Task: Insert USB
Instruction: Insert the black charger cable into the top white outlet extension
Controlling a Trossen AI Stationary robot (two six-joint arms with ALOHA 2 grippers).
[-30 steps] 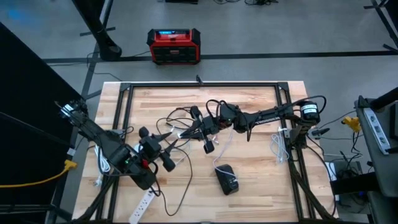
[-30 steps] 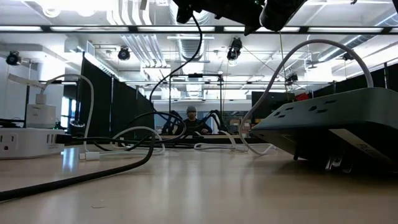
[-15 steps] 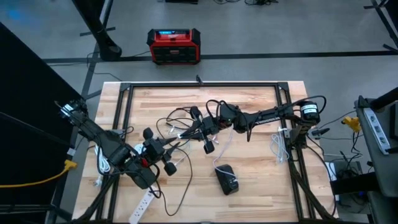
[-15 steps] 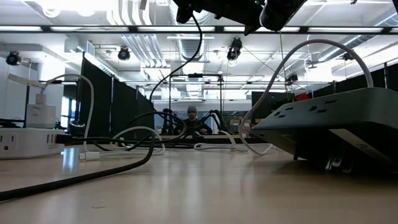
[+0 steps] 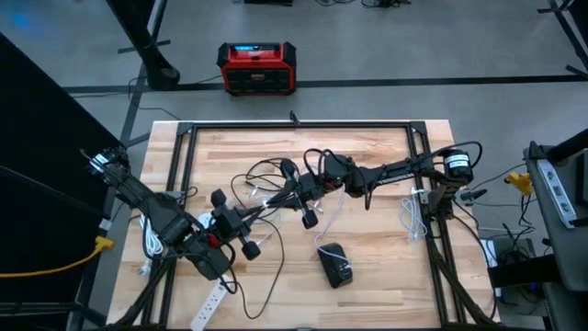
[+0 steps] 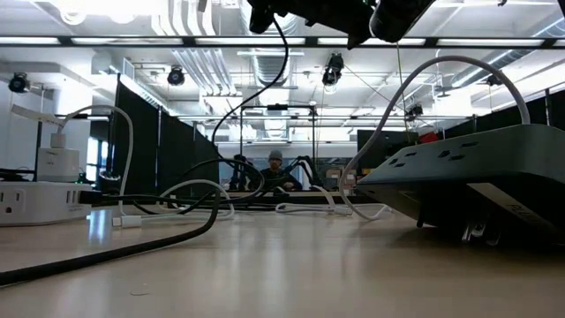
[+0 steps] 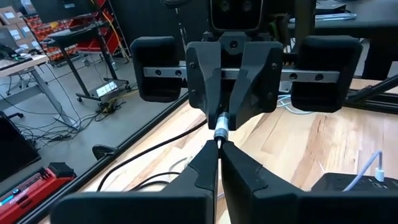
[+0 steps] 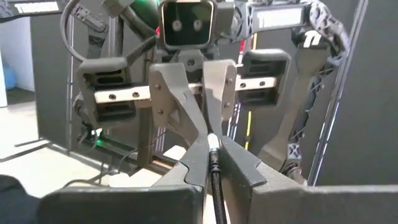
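Since a second ago the left gripper (image 5: 246, 221) has slid toward the right gripper (image 5: 292, 190) and pinched its fingers together on the cable (image 7: 219, 135) (the plug end sits between both sets of fingertips). Right gripper is clamped on the same cable, above table (image 5: 367, 147) centre. At five o'clock lies a black power strip (image 5: 334, 265).

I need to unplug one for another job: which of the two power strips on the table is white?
The long white power strip at the table's front left edge, below the left arm. The other one, a dark power strip, lies near the table's centre front.
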